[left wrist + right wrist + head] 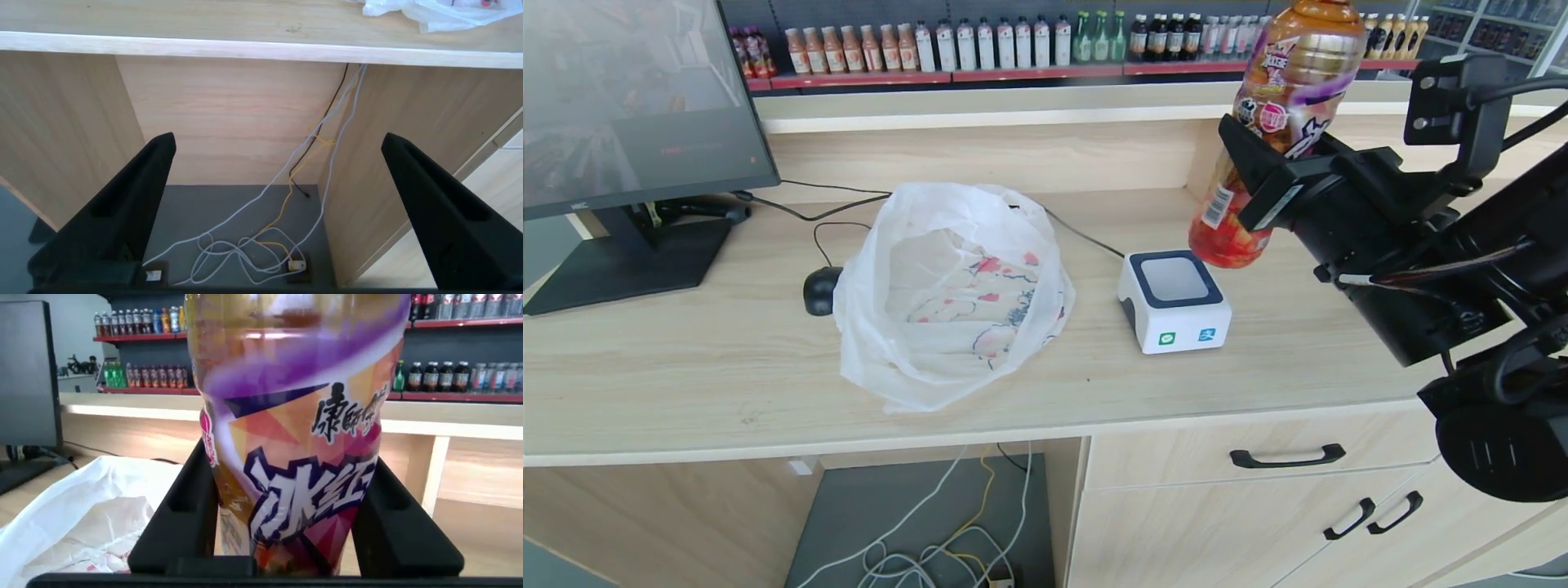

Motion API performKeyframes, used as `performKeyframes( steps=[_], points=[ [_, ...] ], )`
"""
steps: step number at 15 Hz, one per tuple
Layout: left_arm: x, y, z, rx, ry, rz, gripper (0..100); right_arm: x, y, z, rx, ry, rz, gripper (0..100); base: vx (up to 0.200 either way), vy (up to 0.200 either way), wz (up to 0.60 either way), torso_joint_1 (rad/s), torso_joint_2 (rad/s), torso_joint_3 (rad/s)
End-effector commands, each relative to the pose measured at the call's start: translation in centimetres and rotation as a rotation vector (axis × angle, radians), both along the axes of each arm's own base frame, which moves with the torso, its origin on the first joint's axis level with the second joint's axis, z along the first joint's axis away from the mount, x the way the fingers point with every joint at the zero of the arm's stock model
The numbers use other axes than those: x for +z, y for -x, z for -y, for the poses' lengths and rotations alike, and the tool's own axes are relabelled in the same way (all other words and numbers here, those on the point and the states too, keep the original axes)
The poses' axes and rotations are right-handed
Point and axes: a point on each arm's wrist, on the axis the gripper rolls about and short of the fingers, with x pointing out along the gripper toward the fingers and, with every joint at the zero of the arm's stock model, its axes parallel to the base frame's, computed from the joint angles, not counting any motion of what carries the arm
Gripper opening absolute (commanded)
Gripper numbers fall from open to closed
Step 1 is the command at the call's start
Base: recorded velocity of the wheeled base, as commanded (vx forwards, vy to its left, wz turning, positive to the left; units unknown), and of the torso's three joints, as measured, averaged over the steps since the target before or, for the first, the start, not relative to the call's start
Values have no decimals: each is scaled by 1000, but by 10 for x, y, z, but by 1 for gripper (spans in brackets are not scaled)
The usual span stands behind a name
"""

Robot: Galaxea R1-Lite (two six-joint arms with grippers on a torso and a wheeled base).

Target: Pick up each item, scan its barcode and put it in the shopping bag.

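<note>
My right gripper (1278, 167) is shut on a bottle of amber drink (1274, 122) with a purple and orange label, held tilted in the air above and just right of the white barcode scanner (1174, 300). The bottle (298, 433) sits between the two black fingers (184, 514). The barcode strip on the bottle faces left and down. The white plastic shopping bag (952, 286) lies open on the counter, left of the scanner. My left gripper (278, 208) hangs open in front of the counter's edge, with cables on the floor behind it.
A monitor (629, 98) on a black stand occupies the counter's back left. A black mouse (819, 290) lies against the bag's left side. Cables run along the counter behind the bag. Shelves of bottles (1013, 41) line the far wall. Drawers (1286, 457) sit under the counter.
</note>
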Motion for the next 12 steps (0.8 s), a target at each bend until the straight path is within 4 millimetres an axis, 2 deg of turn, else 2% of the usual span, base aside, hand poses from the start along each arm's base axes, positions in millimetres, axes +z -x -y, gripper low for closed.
performKeyframes(
  steps=[1,12],
  points=[
    [0,0,0,0,0,0,100,1,3,1,2,-3,5,0,0,200,0,2,-12,2],
    [0,0,0,0,3,0,100,-4,3,-5,20,10,-4,0,0,200,0,1,3,1]
  ],
)
